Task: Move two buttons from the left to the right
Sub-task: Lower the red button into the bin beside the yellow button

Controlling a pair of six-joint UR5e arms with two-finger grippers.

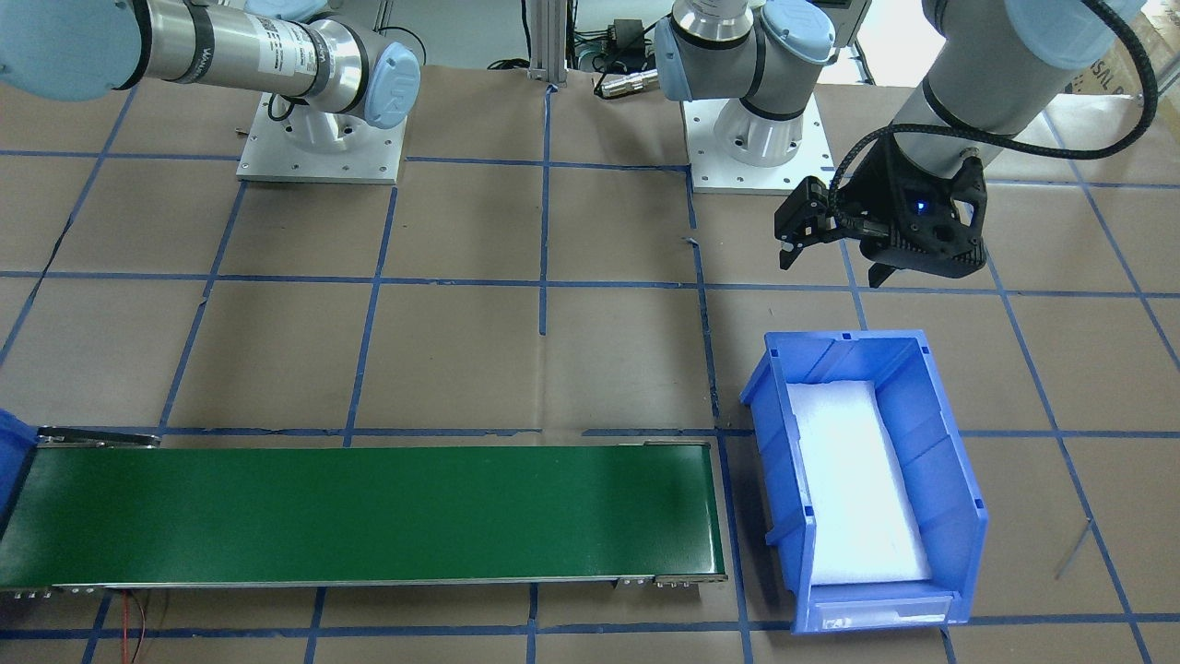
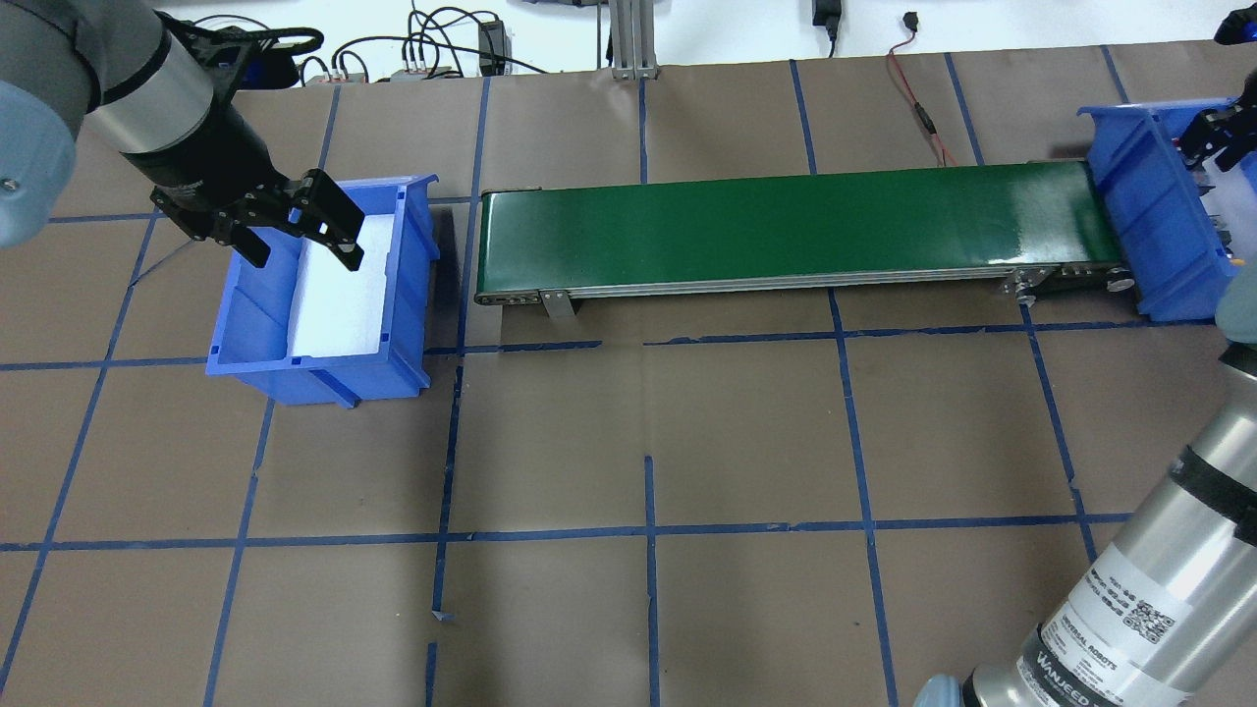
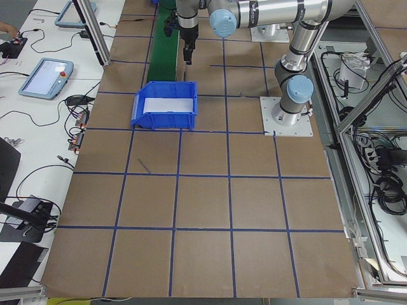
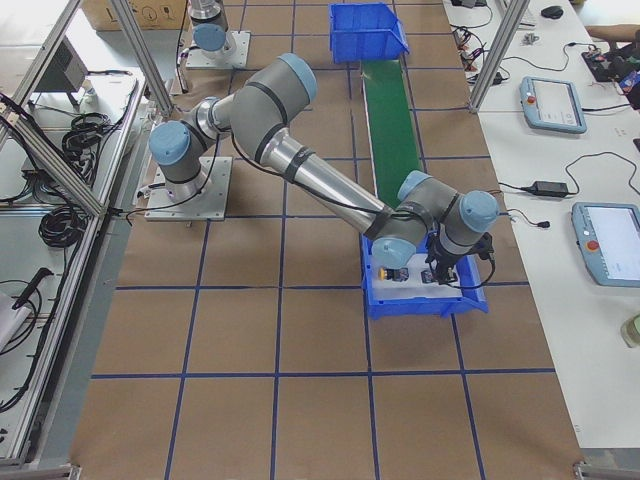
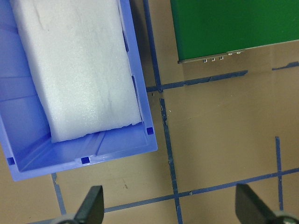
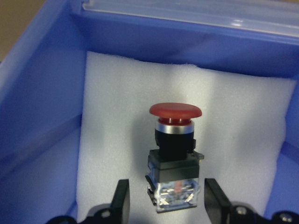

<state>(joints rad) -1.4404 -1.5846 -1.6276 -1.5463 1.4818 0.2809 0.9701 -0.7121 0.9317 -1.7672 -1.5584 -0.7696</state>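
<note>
White foam (image 6: 117, 116) lines the right bin (image 6: 42, 93), where the red button (image 6: 175, 158) is seen; the yellow button (image 4: 385, 274) lies near it in the same bin. A tip-over is judged the main risk. Should a finger of the right end effector (image 6: 167, 189) catch the contact block on withdrawal, the top-heavy button could be dragged or toppled on the soft padding. Its fingers are spread on either side of that block with slim gaps showing, so nothing is gripped. The left end effector (image 5: 169, 198) is splayed wide and empty above the worktop (image 5: 224, 121), beside the left bin (image 5: 84, 161), in which only foam is seen.
</note>
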